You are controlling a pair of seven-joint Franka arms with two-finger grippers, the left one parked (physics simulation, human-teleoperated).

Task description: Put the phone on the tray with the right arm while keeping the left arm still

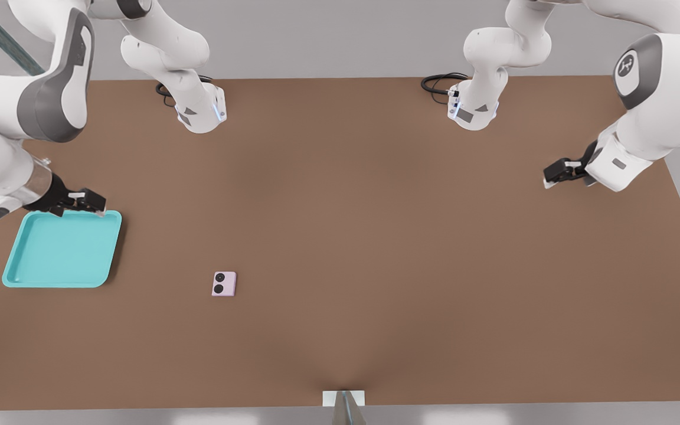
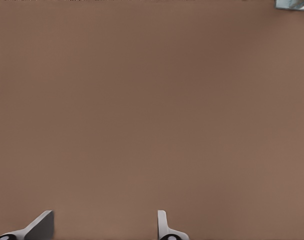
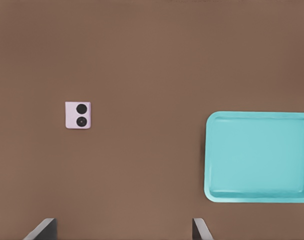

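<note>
My fingers (image 1: 93, 203) hang spread and empty over the tray's (image 1: 51, 254) far rim, high enough to take in both targets; the phone (image 1: 224, 284) lies lenses-up on the desk (image 1: 375, 236), well apart from the tray, not yet grasped.

Brown tabletop (image 1: 375, 236), pale grey wall (image 1: 328, 35) behind.

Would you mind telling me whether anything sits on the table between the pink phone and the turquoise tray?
Nothing: the front view shows bare brown tabletop between the small pale pink folded phone and the flat turquoise plastic tray. The right arm's open end effector hovers at the tray's far rim.
</note>
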